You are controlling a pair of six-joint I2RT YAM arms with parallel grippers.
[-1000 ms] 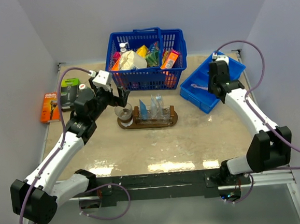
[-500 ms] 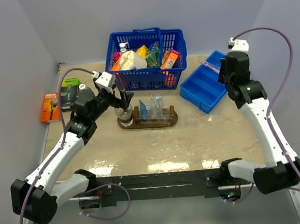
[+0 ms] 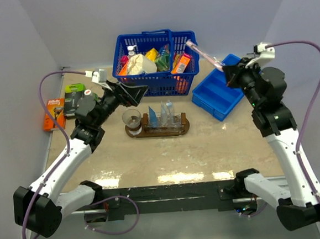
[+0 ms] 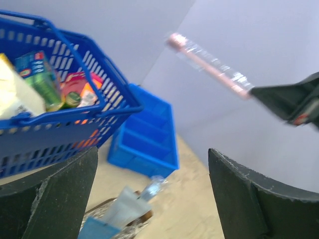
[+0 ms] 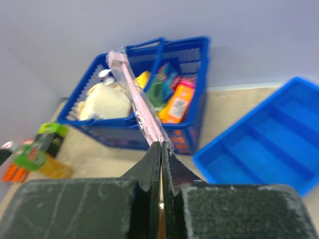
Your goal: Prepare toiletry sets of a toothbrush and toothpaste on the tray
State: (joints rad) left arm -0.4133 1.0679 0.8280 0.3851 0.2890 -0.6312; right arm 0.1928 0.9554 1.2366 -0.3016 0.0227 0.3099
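The toothbrush (image 3: pixel 205 54) (image 5: pixel 134 92), a long pink stick in clear wrapping, is held in the air over the gap between basket and blue bin. My right gripper (image 3: pixel 230 75) (image 5: pixel 161 148) is shut on its lower end. The left wrist view shows the toothbrush (image 4: pixel 209 64) slanting across the wall. The dark oval tray (image 3: pixel 184 128) lies mid-table, carrying a clear cup (image 3: pixel 131 119), a blue tube (image 3: pixel 153 119) and a paler tube (image 3: pixel 168 111). My left gripper (image 3: pixel 138 93) (image 4: pixel 154 199) hovers open above the tray's left end, nothing between its fingers (image 4: pixel 259 199).
A blue wire basket (image 3: pixel 157 83) full of packaged goods stands behind the tray. A blue divided bin (image 3: pixel 219 98) (image 5: pixel 269 144) sits at the right, under my right arm. Two razor packs (image 3: pixel 54 114) lie by the left wall.
My right arm lifted the toothbrush out of the blue bin and raised it high. The left gripper rose from the cup and tilted up toward the basket.
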